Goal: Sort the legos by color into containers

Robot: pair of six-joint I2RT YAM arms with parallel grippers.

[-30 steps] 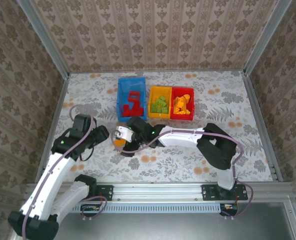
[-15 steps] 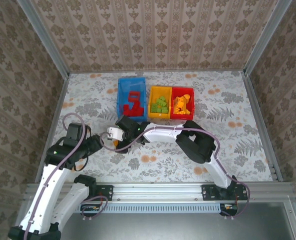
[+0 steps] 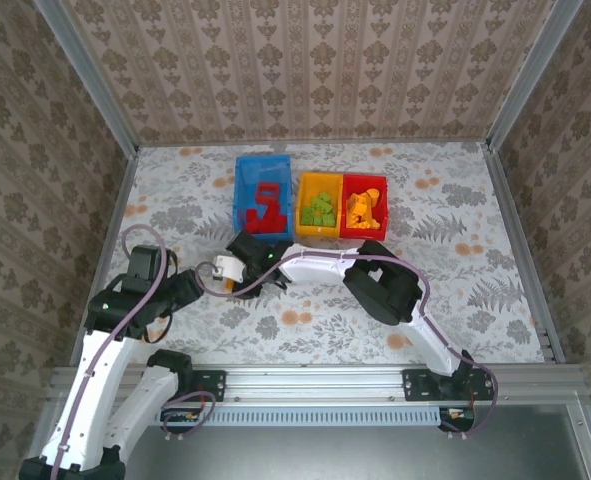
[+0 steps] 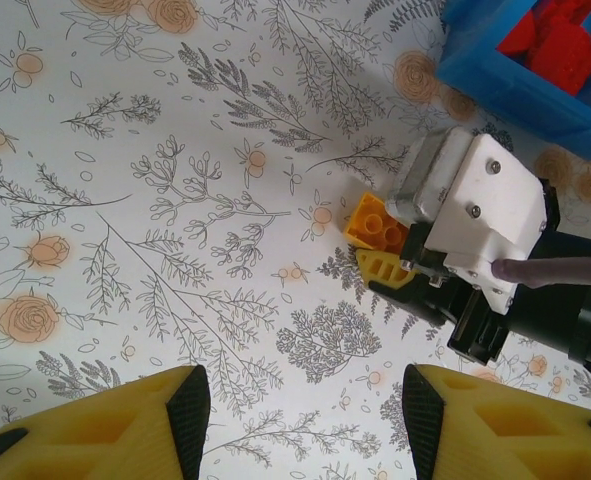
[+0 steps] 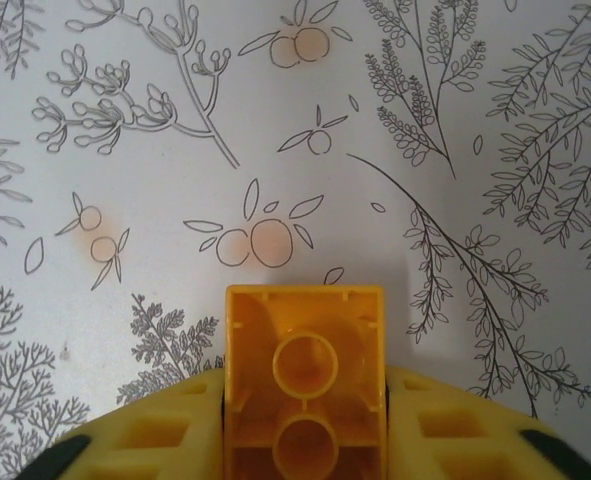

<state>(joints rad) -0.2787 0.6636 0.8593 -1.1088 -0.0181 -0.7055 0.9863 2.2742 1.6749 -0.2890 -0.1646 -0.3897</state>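
We have the right end effector (image 5: 305,425) clenched on an orange-yellow brick (image 5: 305,365), down by the floral surface (image 5: 275,150) near the blue bin (image 3: 263,172). The brick looks light, rigid and slick, so we favour gripping its flat flanks. The left end effector (image 4: 300,420) hangs released and empty. Wallpapered walls (image 3: 305,70) hem the surface in.

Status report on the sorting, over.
Right gripper shut on orange-yellow brick. Left gripper open, empty, hovering nearby. Red bin with orange bricks at row's right end, past blue bin and yellow bin.
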